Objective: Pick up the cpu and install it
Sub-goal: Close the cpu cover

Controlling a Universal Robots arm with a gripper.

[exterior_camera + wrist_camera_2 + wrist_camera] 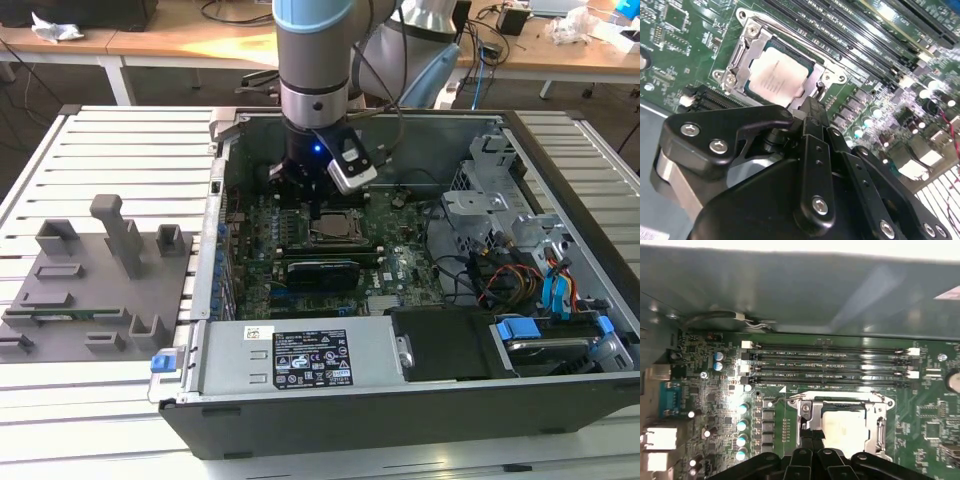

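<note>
1. The tool [812, 107] has its fingers drawn together with nothing between them. It points down at the board inside the open computer case [400, 395].
2. In both wrist views the tool's tip hangs over the edge of the socket frame [747, 47], just beside one side of the cpu [777, 75]. Whether it touches the frame cannot be told.
3. The cpu lies flat in the socket, pale metal top upward, with the metal frame around it.
4. In the first wrist view, four long dark memory slots [830, 365] run side by side just beyond the socket, and a column of blue-topped capacitors [742, 425] stands beside it on the green motherboard [925, 425].
5. In the exterior view a long black card [322, 272] lies on the board near the socket.
6. A metal drive cage [500, 205] with coloured cables sits toward the exterior view's right.
7. The case rests on a pale slatted counter [100, 140]. A grey moulded fixture [90, 290] lies outside it, at the exterior view's left.
</note>
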